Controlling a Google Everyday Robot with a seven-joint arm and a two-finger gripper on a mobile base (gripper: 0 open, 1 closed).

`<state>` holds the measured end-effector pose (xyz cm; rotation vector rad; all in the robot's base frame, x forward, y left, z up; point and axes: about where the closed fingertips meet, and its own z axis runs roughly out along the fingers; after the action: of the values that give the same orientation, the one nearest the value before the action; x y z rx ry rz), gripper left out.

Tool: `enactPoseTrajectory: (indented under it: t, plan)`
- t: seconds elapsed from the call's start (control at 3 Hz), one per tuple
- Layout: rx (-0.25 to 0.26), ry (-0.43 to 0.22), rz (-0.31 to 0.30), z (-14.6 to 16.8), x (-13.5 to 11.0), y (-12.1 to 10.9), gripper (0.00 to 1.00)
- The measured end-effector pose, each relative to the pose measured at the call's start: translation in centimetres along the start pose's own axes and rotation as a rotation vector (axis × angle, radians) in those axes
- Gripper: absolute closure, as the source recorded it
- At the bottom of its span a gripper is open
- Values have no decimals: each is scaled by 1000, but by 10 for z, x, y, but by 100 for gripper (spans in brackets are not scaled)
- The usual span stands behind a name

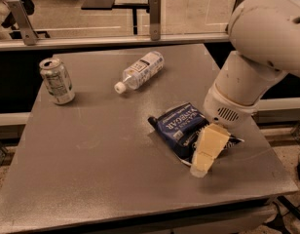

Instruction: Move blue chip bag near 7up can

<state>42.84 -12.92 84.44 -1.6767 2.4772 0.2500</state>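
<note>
pincer (204, 155) low at the right end of the blue chip bag (181, 128), which lies right of centre on the surface (91, 169), well apart from the 7up can (56, 80) at far left (open or closed: cannot tell). likely risks: the crinkled foil slipping from a shallow hold, or a dragged bag nudging the lying water bottle (140, 70) near its path. count: one bag, one can, one bottle.
</note>
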Motion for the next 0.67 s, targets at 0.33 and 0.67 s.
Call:
enactPoseTrajectory:
  t: [0.33, 0.67]
  plan:
    - [35, 16, 0, 1, -2, -6, 17]
    - [65, 31, -8, -1, -7, -14, 48]
